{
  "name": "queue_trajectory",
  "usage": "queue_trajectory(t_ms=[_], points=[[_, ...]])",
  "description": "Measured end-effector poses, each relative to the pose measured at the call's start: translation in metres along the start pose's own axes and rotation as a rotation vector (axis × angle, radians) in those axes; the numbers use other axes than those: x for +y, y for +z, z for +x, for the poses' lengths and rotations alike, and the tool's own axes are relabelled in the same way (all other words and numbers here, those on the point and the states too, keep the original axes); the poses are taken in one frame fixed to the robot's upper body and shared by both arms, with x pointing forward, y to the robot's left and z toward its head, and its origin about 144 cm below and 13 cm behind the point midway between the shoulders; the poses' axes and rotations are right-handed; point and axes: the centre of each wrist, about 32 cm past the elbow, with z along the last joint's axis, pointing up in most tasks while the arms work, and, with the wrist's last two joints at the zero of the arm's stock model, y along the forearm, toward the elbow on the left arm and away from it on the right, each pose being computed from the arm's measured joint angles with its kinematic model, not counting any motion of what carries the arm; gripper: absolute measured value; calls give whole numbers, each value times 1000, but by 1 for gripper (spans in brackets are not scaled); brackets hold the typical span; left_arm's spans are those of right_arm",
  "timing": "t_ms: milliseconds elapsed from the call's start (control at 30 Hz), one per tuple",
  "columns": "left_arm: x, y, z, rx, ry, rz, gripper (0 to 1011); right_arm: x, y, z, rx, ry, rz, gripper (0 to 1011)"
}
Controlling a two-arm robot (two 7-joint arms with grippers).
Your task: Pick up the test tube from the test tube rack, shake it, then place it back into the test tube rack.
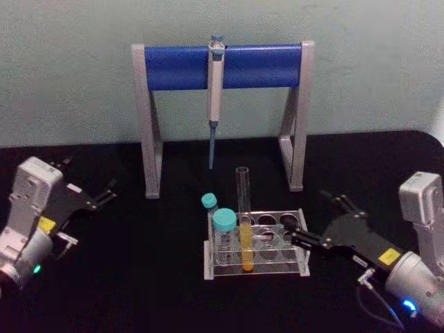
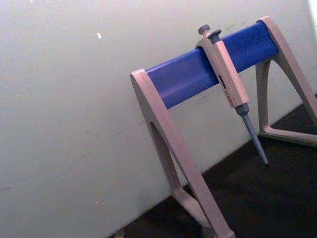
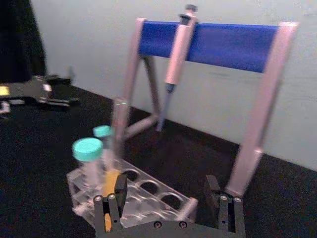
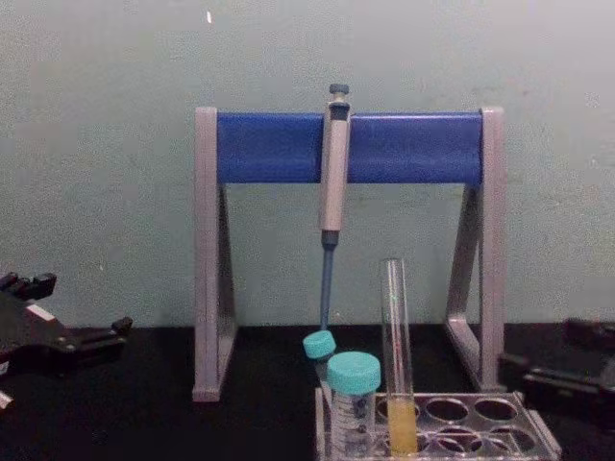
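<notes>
The test tube point(image 1: 243, 208) stands upright in the test tube rack point(image 1: 288, 262), a tall clear glass tube with yellow-orange liquid at its bottom. In the chest view the test tube point(image 4: 395, 355) rises well above the rack point(image 4: 500, 427). My right gripper point(image 1: 318, 218) is open, just right of the rack, its fingers pointing toward it. From the right wrist, the right gripper point(image 3: 166, 191) has its jaws wide apart, with the rack point(image 3: 148, 191) and the test tube point(image 3: 118, 134) ahead of them, untouched. My left gripper point(image 1: 106, 193) rests open at the far left, away from the rack.
Two teal-capped tubes point(image 1: 224, 232) point(image 1: 209, 202) stand in the rack's left holes, beside the test tube. Behind the rack is a grey-and-blue stand point(image 1: 222, 66) with a pipette point(image 1: 216, 90) hanging from its bar. The table is black, with a pale wall behind.
</notes>
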Motion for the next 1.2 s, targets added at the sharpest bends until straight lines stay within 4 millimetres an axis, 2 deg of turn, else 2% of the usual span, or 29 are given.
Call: queue_trajectory(t_ms=[433, 833, 1200], points=[[0, 0, 0, 0, 0, 0, 1001, 31, 14, -3, 67, 176, 12, 1000], [0, 0, 0, 0, 0, 0, 1001, 56, 16, 0, 139, 176, 4, 1000], [0, 0, 0, 0, 0, 0, 1001, 75, 15, 4, 135, 185, -19, 1000]])
